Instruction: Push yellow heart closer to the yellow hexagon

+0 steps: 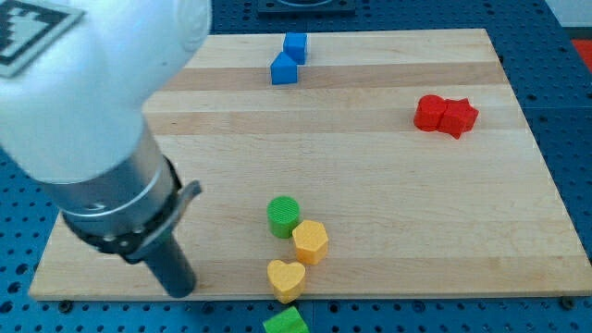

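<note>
The yellow heart point(286, 278) lies at the board's bottom edge, just below and left of the yellow hexagon point(311, 241); the two look to be touching or nearly so. The dark rod comes down at the view's lower left, and my tip point(181, 290) rests on the board well to the left of the heart.
A green cylinder point(284, 215) sits against the hexagon's upper left. A green block point(286, 323) lies off the board below the heart. Two blue blocks point(289, 58) stand at the top. Two red blocks point(445, 115) sit at the right. The arm's white body point(83, 102) covers the upper left.
</note>
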Controlling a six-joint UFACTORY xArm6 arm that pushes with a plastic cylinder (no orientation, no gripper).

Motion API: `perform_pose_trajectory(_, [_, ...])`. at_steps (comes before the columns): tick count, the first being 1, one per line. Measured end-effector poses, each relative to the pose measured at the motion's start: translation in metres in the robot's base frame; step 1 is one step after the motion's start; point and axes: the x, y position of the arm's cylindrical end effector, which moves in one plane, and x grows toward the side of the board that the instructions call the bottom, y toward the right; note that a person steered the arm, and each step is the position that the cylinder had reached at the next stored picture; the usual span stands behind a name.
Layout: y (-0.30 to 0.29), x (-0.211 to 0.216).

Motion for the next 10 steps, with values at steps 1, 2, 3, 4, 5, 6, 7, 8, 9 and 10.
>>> perform_pose_trajectory(1, [0.014,0.000])
perform_pose_trajectory(2, [0.089,0.000])
perform_pose_trajectory(3, [0.198,-0.002])
perform_pose_trajectory(4, [0.163,-0.003])
perform_pose_trajectory(5, [0.177,-0.037])
perform_pose_trajectory(6, [0.193,-0.064])
perform_pose_trajectory(7, [0.292,-0.059])
perform_pose_trajectory(8, [0.314,-0.001])
perform_pose_trajectory(9, [0.301,0.000])
perform_pose_trajectory(10, [0.259,0.000])
